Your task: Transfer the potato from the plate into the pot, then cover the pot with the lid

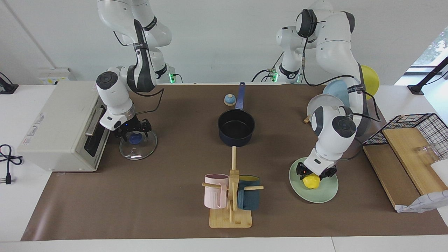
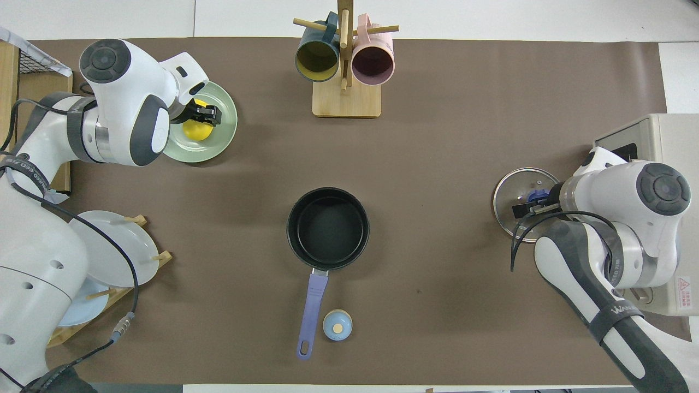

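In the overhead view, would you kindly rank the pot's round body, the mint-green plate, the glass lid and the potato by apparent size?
1. pot
2. plate, close to the pot
3. lid, partly covered
4. potato, clearly smallest

Yellow potato (image 1: 311,182) on mint plate (image 1: 325,196) — navy pot (image 1: 236,127) empty — glass lid (image 1: 138,148) flat.

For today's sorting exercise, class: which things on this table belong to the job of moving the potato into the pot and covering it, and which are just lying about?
Belong to the job:
potato, on the plate under the left pincer
pot
lid, under the right pincer

Just lying about:
pink mug and teal mug on their stand
bell-like dome
racked plates
toaster oven
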Controlling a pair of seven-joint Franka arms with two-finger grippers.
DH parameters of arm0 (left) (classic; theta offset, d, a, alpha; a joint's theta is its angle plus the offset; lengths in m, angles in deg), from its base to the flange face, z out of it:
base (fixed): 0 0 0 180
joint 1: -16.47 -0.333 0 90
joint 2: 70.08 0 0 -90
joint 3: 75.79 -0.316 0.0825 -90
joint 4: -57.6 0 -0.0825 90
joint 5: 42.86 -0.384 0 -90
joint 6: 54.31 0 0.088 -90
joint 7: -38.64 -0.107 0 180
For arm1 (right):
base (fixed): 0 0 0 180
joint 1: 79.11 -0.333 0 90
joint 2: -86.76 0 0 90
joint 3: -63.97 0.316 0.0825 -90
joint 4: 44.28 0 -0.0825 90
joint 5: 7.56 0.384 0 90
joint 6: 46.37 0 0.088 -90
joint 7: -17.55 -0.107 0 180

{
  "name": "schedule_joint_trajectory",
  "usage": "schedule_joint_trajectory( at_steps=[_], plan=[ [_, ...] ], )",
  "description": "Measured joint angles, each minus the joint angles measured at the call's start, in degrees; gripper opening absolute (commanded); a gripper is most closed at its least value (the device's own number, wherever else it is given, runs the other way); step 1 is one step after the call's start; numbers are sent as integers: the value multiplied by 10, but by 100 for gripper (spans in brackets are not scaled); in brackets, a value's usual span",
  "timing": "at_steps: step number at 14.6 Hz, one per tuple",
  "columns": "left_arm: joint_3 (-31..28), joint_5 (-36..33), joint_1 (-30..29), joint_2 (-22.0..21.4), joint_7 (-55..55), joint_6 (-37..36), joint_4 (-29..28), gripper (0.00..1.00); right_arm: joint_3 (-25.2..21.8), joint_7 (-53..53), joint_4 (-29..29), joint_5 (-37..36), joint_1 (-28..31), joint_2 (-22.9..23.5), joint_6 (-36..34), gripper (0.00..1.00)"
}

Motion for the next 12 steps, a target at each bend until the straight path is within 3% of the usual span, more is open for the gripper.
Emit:
schedule_joint_trajectory(
  at_steps=[3,6,10,12],
  plan=[
    [-2,0,2,-2,6,-11,3,0,0,0,2,0,0,0,0,100],
    [-4,1,1,-28,12,-44,14,0,0,0,2,0,0,0,0,91],
    [4,43,10,-136,68,-180,13,0,0,0,2,0,0,0,1,90],
    [9,49,48,-189,135,-232,-8,0,0,0,1,0,0,0,3,90]
  ],
)
